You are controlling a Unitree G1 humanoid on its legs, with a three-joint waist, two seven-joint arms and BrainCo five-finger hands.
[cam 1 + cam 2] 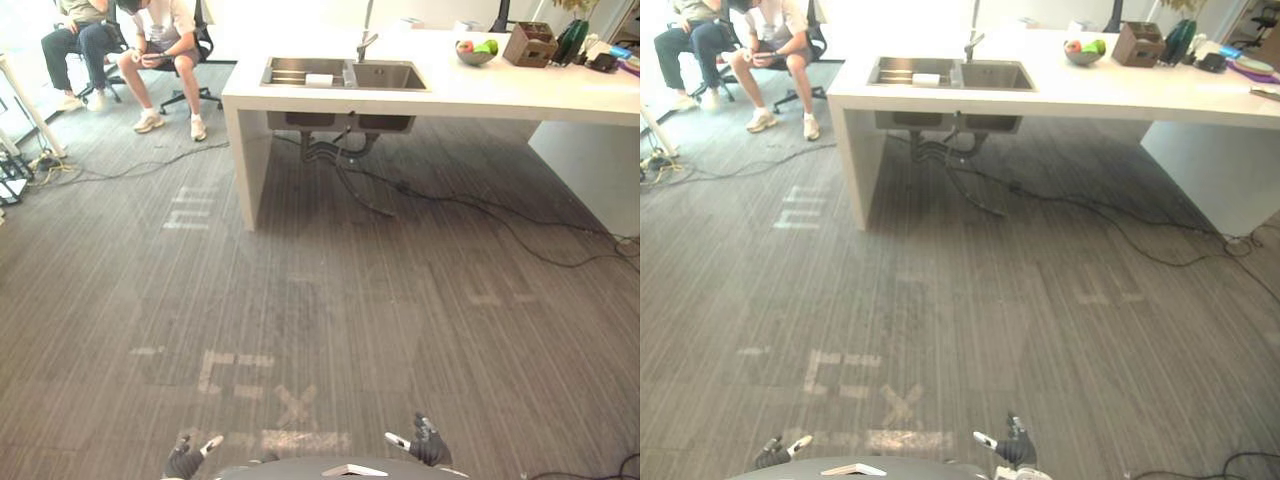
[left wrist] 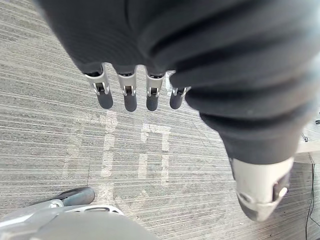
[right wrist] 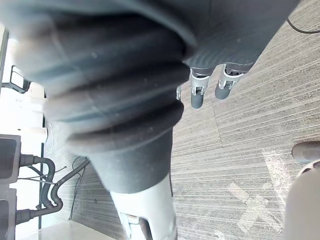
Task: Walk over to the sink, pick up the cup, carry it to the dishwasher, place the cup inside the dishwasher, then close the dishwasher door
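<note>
A grey ribbed carpet floor (image 1: pixel 400 330), marked with pale tape shapes (image 1: pixel 235 370), stretches from the robot to a white desk (image 1: pixel 500 92) across the upper right of the frame. The double steel sink (image 1: pixel 345 75) is set into the desk's near-left end, a faucet (image 1: pixel 366 40) behind it and pipes (image 1: pixel 335 145) hanging beneath. A small white object (image 1: pixel 319 79) rests over the left basin; it is too far off to tell whether it is the cup. Further right on the desk stand a fruit bowl (image 1: pixel 474 52), a brown box (image 1: pixel 530 45) and a dark green vase (image 1: pixel 572 40). Dark cables (image 1: pixel 480 210) trail over the floor under the desk. Two people (image 1: pixel 165 45) sit on chairs at upper left. At the bottom edge, the left hand (image 1: pixel 183 462) and right hand (image 1: pixel 428 446) hang released and empty over the carpet, fingers (image 2: pixel 129 95) straight.
</note>
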